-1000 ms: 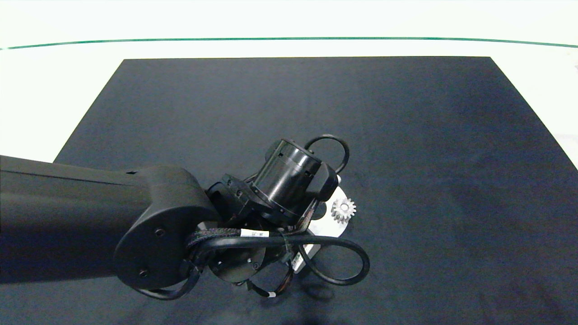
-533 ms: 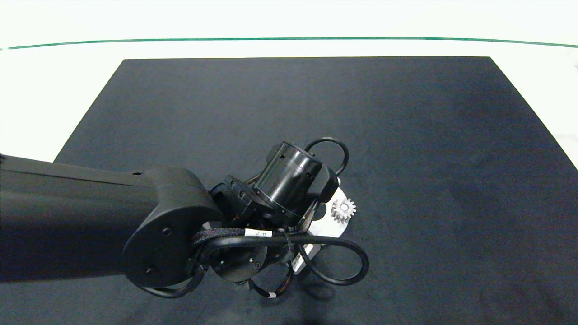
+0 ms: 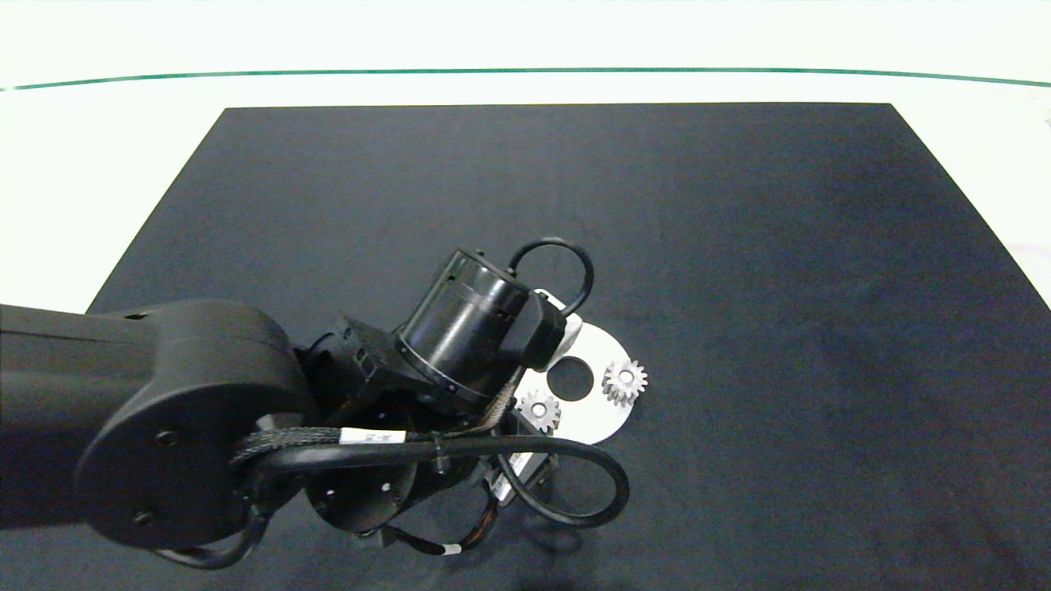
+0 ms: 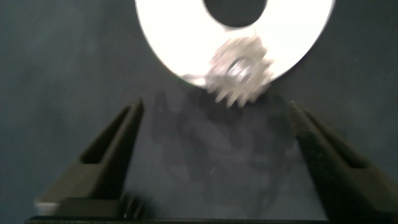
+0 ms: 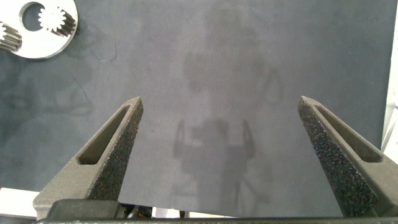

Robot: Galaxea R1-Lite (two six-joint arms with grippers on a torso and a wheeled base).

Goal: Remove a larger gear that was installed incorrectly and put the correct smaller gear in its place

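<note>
While the left gripper hangs wide open and empty over the dark mat, one small gear sits just past its fingertips on the white disc's rim. Another small gear sits beyond it. Right gripper is spread empty, well off from the disc.

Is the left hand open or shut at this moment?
Open. In the left wrist view the left hand shows both fingers spread wide with only dark mat between them; the smaller gear lies beyond, ungrasped.
</note>
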